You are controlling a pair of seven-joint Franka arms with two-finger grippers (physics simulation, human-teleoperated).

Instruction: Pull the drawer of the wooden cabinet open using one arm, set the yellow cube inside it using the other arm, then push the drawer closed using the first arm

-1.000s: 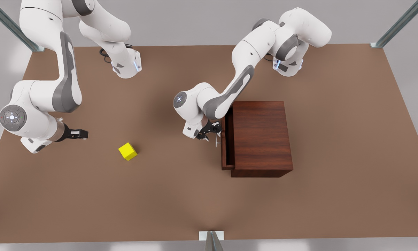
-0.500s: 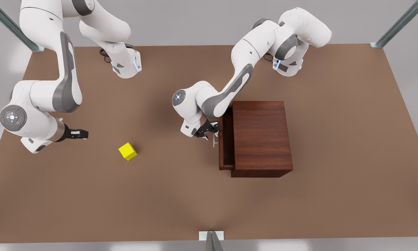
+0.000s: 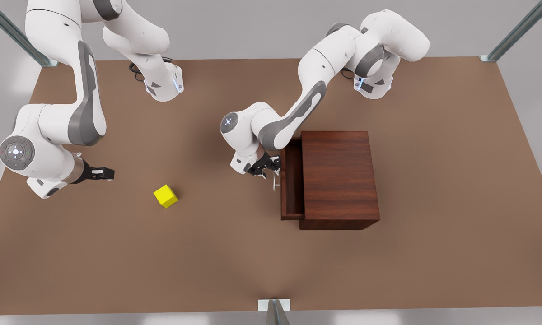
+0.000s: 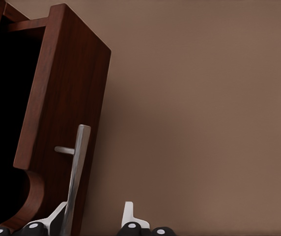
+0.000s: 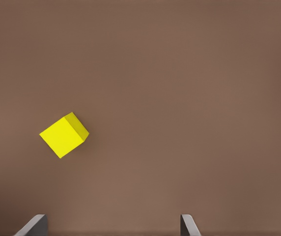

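Brown and matte, the tabletop [image 3: 415, 271] carried everything, with a pale grey wall behind its far edge and metal struts at the far corners. Toward the right-hand half of the tabletop in the front view, the wooden cabinet [image 3: 338, 178] stood flat, and the drawer [image 3: 292, 187] stuck partway out of the side that faced the middle of the tabletop, its dark inside open to view from above. On the drawer front the thin silver handle [image 4: 75, 172] stood off the wood on short posts. The left gripper [image 3: 267, 168] sat right at that handle; in the left wrist view its fingertips [image 4: 128, 216] straddled the bar, one on each side, only partly closed, with a clear gap between the bar and the far fingertip. Its arm reached in from the far edge, over the cabinet's far corner. Well apart from the drawer, toward the tabletop's left edge in the front view, the yellow cube [image 3: 165, 196] lay on the bare surface, turned at an angle to the edges. The right gripper [image 3: 105, 173] hung nearer that left edge, close to the cube but not touching it, fingers [image 5: 189, 226] spread wide and holding nothing; that arm waited.
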